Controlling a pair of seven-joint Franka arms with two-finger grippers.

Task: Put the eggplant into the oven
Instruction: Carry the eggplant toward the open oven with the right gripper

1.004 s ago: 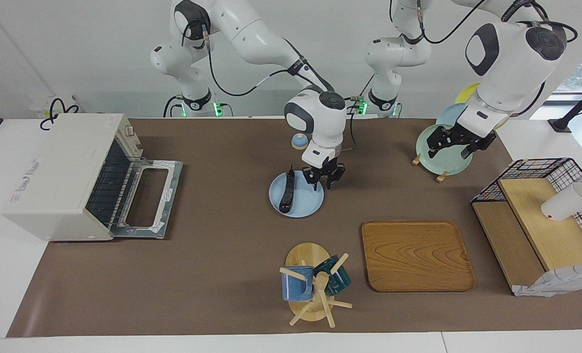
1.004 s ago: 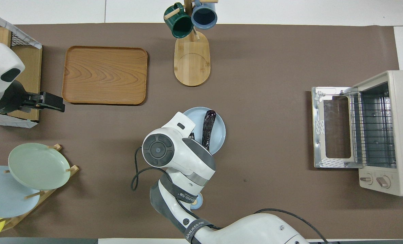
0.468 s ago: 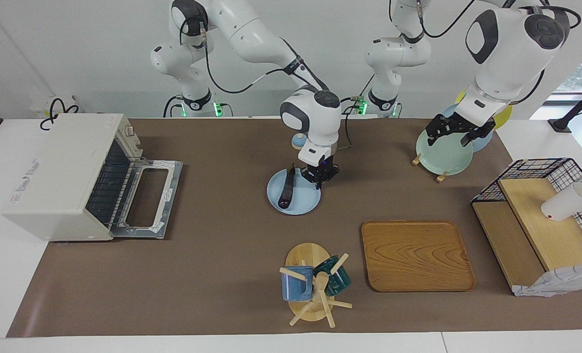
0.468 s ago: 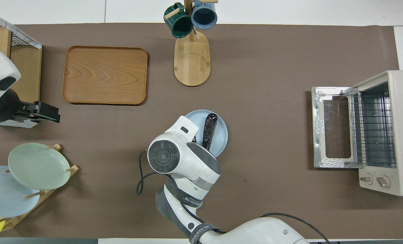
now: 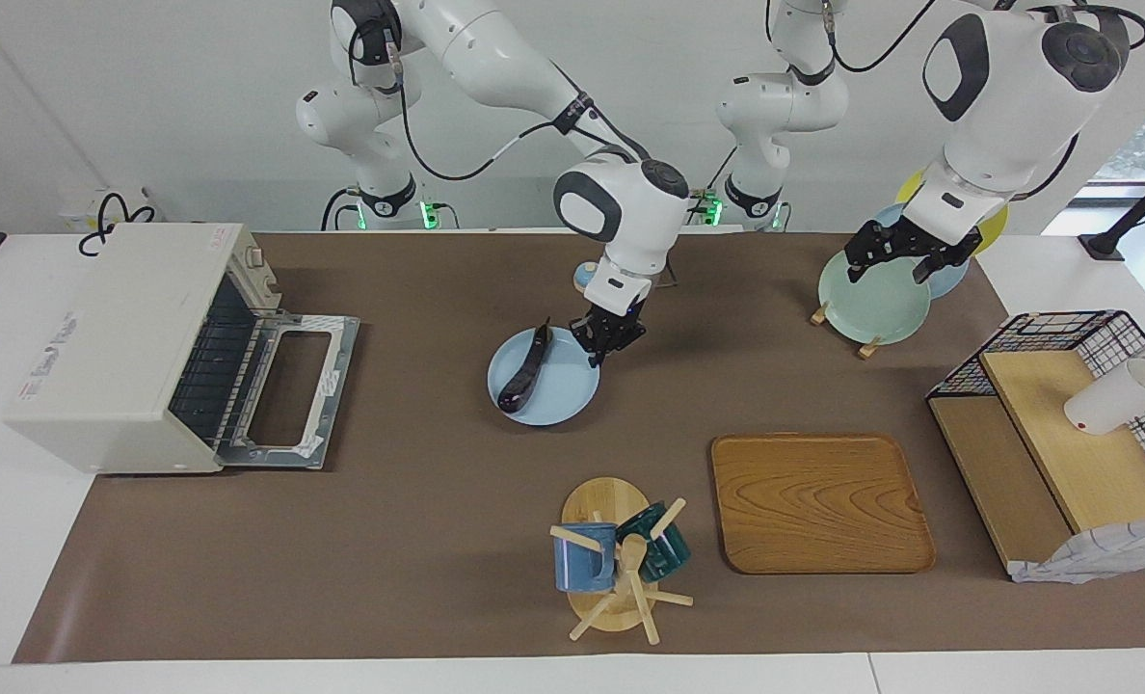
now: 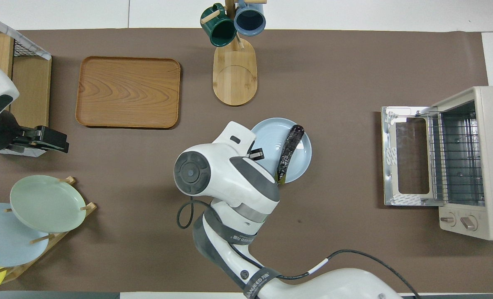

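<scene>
Non-task items: wooden tray [image 5: 821,501] near mug tree [image 5: 616,569] w/ two mugs, plate rack [image 5: 871,299] & wire shelf unit [image 5: 1064,434] at left arm's end.

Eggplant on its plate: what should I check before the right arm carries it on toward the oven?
1. Eggplant lies on the plate: ok.
2. Right gripper shut on the plate's rim: ok.
3. Plate level: cannot tell.
4. Oven door down, rack bare: ok.
5. Left gripper open over the plate rack, away from the path: ok.
</scene>
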